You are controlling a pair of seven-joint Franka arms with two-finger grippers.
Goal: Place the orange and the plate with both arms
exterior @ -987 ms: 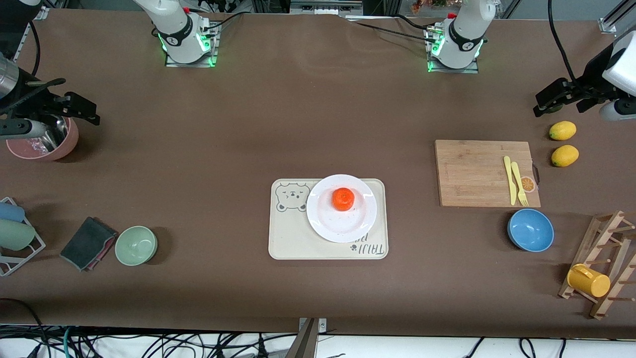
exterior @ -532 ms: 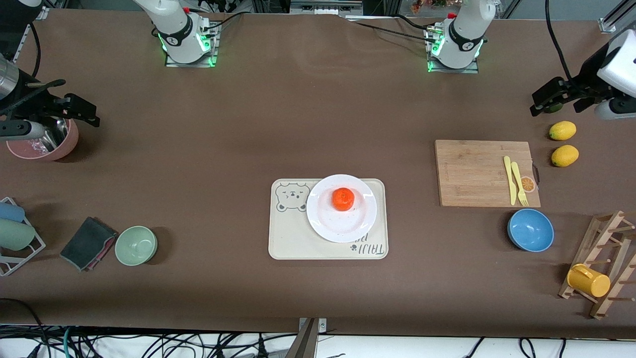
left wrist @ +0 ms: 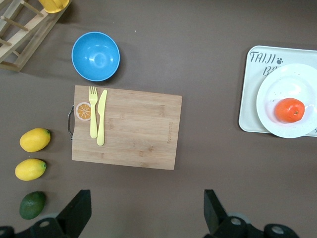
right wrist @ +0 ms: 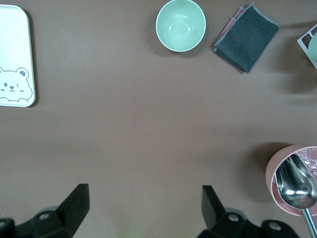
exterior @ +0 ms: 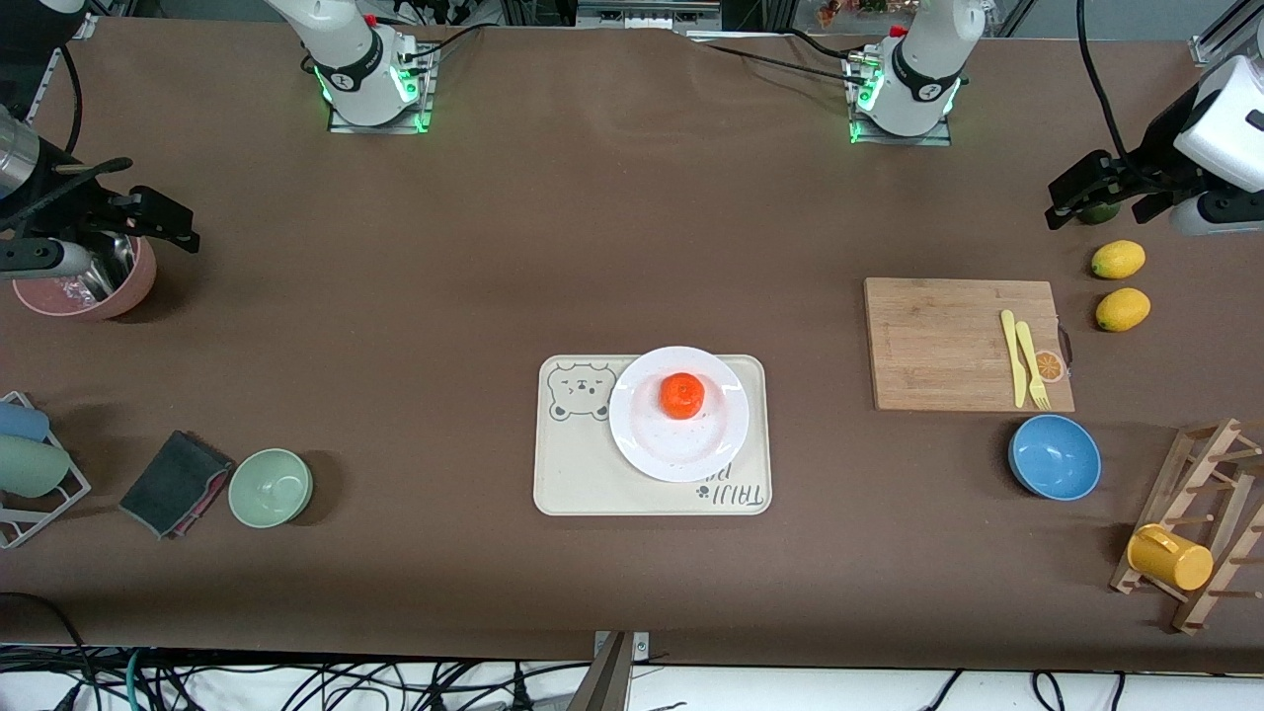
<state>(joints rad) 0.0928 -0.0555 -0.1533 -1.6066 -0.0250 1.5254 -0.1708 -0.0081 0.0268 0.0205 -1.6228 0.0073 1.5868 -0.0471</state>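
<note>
The orange [exterior: 681,395] sits on the white plate [exterior: 642,439], which rests on the cream bear-printed tray [exterior: 583,474] at the table's middle. The left wrist view also shows the orange [left wrist: 290,110] on the plate [left wrist: 285,128]. My left gripper [exterior: 1106,197] hangs open and empty over the left arm's end of the table, above a dark green fruit [exterior: 1096,211]; its fingers [left wrist: 79,210] stand wide apart. My right gripper [exterior: 128,197] waits open and empty over the right arm's end, beside a pink cup [exterior: 118,291]. Bare table shows between its fingers [right wrist: 74,203].
A wooden board [exterior: 938,341] with yellow knife and fork, two lemons [exterior: 1118,259], a blue bowl [exterior: 1054,456] and a wooden rack with a yellow cup [exterior: 1170,558] lie toward the left arm's end. A green bowl [exterior: 271,487], dark cloth [exterior: 173,482] and cup rack [exterior: 30,474] lie toward the right arm's end.
My left gripper has drifted a little toward the table's middle and the robots' bases. The right arm, orange and plate have not moved.
</note>
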